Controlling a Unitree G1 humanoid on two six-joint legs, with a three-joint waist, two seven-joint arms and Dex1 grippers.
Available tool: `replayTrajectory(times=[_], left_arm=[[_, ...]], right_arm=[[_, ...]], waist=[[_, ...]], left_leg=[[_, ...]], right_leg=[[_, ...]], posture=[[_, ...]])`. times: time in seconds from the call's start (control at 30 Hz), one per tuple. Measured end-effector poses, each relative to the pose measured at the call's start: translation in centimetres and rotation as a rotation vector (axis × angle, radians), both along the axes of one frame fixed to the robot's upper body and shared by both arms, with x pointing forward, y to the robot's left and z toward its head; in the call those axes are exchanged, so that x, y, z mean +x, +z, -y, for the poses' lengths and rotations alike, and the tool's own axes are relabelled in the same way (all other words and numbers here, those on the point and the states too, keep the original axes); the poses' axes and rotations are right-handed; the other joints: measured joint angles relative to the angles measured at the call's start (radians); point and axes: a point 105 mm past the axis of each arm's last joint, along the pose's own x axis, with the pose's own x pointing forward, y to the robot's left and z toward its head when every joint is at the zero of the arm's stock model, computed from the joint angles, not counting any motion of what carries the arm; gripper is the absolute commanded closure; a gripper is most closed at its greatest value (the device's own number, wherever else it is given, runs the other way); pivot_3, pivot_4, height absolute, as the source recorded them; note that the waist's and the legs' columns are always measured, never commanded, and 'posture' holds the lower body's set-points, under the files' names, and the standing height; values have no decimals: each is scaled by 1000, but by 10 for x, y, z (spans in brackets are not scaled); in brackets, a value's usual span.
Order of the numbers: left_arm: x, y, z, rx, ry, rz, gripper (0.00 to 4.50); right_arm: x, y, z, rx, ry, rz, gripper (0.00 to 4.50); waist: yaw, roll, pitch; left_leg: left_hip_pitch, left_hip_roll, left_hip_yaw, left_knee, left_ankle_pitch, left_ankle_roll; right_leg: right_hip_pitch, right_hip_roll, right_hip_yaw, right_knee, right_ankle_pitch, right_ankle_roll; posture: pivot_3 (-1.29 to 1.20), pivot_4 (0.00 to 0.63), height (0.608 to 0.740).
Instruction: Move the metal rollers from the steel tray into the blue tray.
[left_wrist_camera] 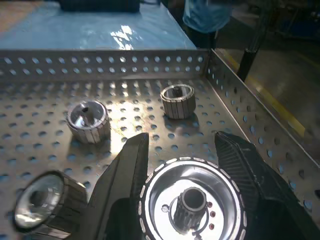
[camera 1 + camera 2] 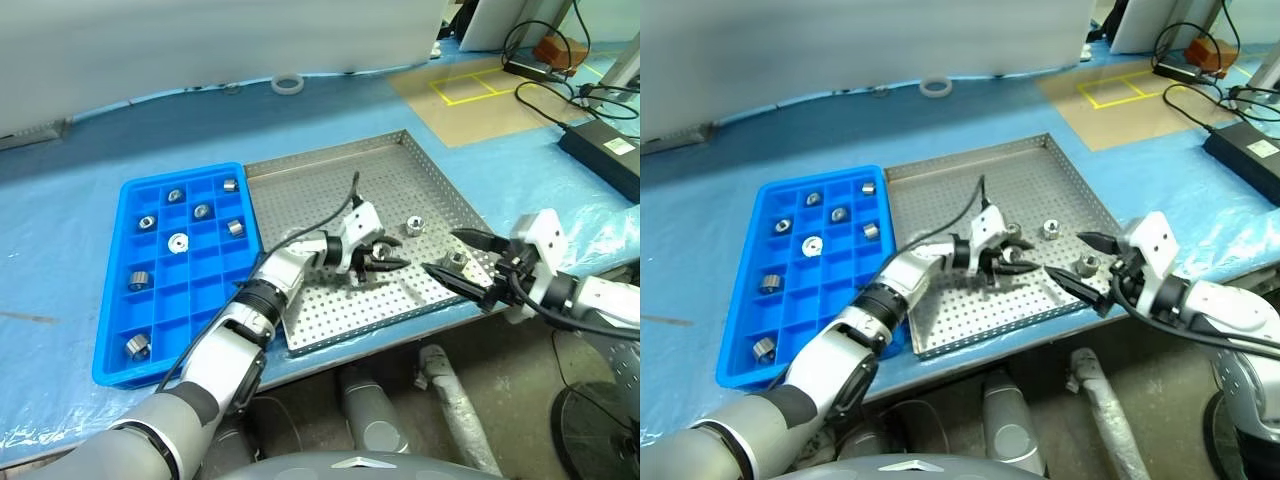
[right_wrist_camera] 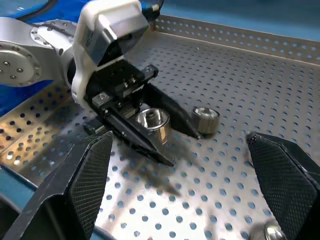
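Note:
The steel tray (image 2: 330, 152) sits mid-table with the blue tray (image 2: 110, 345) on its left. My left gripper (image 2: 393, 263) reaches over the steel tray's front part, shut on one metal roller (image 1: 192, 205), also seen from the other wrist (image 3: 154, 124). Loose rollers lie nearby on the perforated floor (image 2: 413, 226) (image 1: 178, 100) (image 1: 89, 120). My right gripper (image 2: 440, 252) hovers open at the tray's front right corner, its fingers either side of another roller (image 2: 457, 260). Several rollers (image 2: 178, 241) rest in the blue tray's compartments.
A white tape ring (image 2: 288, 84) lies at the back of the blue-covered table. Cables and a black power brick (image 2: 600, 145) occupy the right side, beside a brown sheet marked with yellow tape (image 2: 480, 90). The steel tray's front rim lies just inside the table edge.

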Motion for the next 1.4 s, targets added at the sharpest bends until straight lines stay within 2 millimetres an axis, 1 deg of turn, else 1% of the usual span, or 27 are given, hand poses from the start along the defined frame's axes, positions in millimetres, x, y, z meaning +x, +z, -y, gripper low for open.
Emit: replayTrajectory(times=[0.03, 0.1, 0.13, 0.17, 0.2, 0.23, 0.3, 0.37, 0.43, 0.47, 0.57, 0.67, 0.73, 0.8, 0.83, 0.97, 1.07, 1.17, 1.27, 1.4], left_arm=[[1, 5, -4, -17, 17, -1, 2765], [2, 20, -16, -66, 80, 4, 2765], [3, 26, -23, -77, 111, 14, 2765], [3, 33, -33, -94, 158, 27, 2765], [4, 34, -35, -95, 171, 30, 2765], [5, 35, -48, -97, 229, 31, 2765], [7, 35, -72, -105, 345, 26, 2765], [7, 36, -90, -118, 437, 17, 2765], [6, 36, -115, -125, 580, 21, 2765], [5, 34, -122, -125, 623, 21, 2765], [-3, 23, -155, -114, 795, 7, 2765], [-16, 14, -176, -88, 909, -3, 2765], [-27, 11, -184, -81, 961, -1, 2765], [-34, 10, -188, -79, 993, -2, 2765], [-39, 8, -190, -75, 1011, -4, 2765], [-48, -4, -196, -48, 1045, -40, 2765], [-52, -14, -196, -24, 1052, -66, 2765], [-55, -24, -193, 0, 1050, -94, 2765], [-54, -25, -192, -2, 1050, -85, 2765], [-44, -25, -195, 2, 1071, -68, 2765]], right_arm=[[3, 0, -2, 3, 13, 0, 0], [12, 1, -10, 12, 57, 5, 0], [16, 2, -13, 14, 81, 4, 0], [22, 2, -18, 16, 111, 3, 0], [23, 1, -18, 16, 116, 3, 0], [28, 1, -24, 22, 150, -1, 0], [38, 2, -35, 33, 210, 2, 0], [44, 2, -42, 31, 250, 4, 0], [53, 2, -53, 36, 306, 6, 0], [55, 1, -56, 35, 321, 6, 0], [62, -2, -69, 36, 388, -1, 0], [66, -7, -79, 31, 438, -12, 0], [68, -8, -84, 33, 465, -14, 0], [69, -9, -87, 34, 485, -16, 0], [69, -10, -88, 34, 496, -18, 0], [70, -15, -89, 32, 509, -33, 0], [70, -17, -89, 31, 514, -38, 0], [70, -18, -90, 29, 518, -40, 0], [70, -18, -89, 27, 517, -40, 0], [70, -18, -89, 25, 513, -38, 0]], waist=[[3, 0, 0], [13, 0, 0], [20, 0, 0], [34, 0, 0], [42, 0, 0], [52, 0, 0], [74, 0, 0], [116, 0, 0], [165, 0, 0], [185, 0, 0], [250, 0, 0], [312, 0, 0], [341, 0, 0], [360, 0, 0], [365, 0, 0], [370, -1, 0], [370, -1, 0], [369, -1, 0], [369, 0, 0], [366, 0, 0]], left_leg=[[0, 0, 0, 0, 0, 0], [0, 0, 0, 0, 1, 4], [0, 0, 0, -1, 1, 4], [0, 1, -1, -1, 1, 5], [0, 1, -1, -1, 1, 5], [1, 2, 0, -2, 1, 5], [0, 3, -1, -2, 1, 5], [0, 4, 0, -2, 1, 5], [1, 6, 1, -1, 2, 5], [1, 6, 1, -1, 2, 5], [2, 8, 3, -2, 2, 4], [3, 9, 3, -2, 3, 3], [4, 9, 3, -2, 3, 2], [5, 8, 3, -2, 3, 1], [6, 8, 3, -2, 2, -3], [8, 10, 3, -2, 5, -8], [9, 14, 2, -4, 6, -11], [9, 17, 1, -5, 8, -13], [9, 19, 1, -6, 8, -14], [9, 18, 2, -6, 8, -14]], right_leg=[[0, 0, 0, 0, 0, 0], [0, -1, -1, 1, 4, -7], [0, 0, -2, 1, 4, -7], [0, 0, -3, 1, 5, -8], [0, 0, -3, 2, 5, -8], [0, 0, -3, 2, 5, -8], [-1, 0, -4, 2, 5, -8], [-1, 0, -5, 3, 5, -8], [0, 0, -4, 4, 5, -9], [-1, 1, -3, 4, 5, -9], [-1, 1, 0, 6, 4, -11], [-1, 1, 1, 10, 1, -15], [-1, 1, 1, 12, 1, -16], [0, 1, 2, 13, 1, -16], [0, 1, 3, 14, 1, -16], [0, 1, 3, 17, 1, -16], [-1, 5, 3, 17, 1, -16], [-1, 11, 3, 17, 1, -16], [-2, 13, 3, 17, 1, -16], [-2, 14, 4, 18, 1, -16]], posture=[[-443, 150, 740], [-375, 150, 740], [-357, 150, 740], [-322, 150, 740], [-299, 150, 740], [-260, 150, 740], [-195, 150, 740], [-148, 150, 740], [-87, 150, 740], [-74, 150, 740], [-16, 150, 740], [19, 150, 740], [42, 150, 740], [58, 150, 740], [58, 150, 740], [71, 150, 740], [70, 150, 740], [60, 150, 740], [44, 150, 740], [29, 150, 740]])
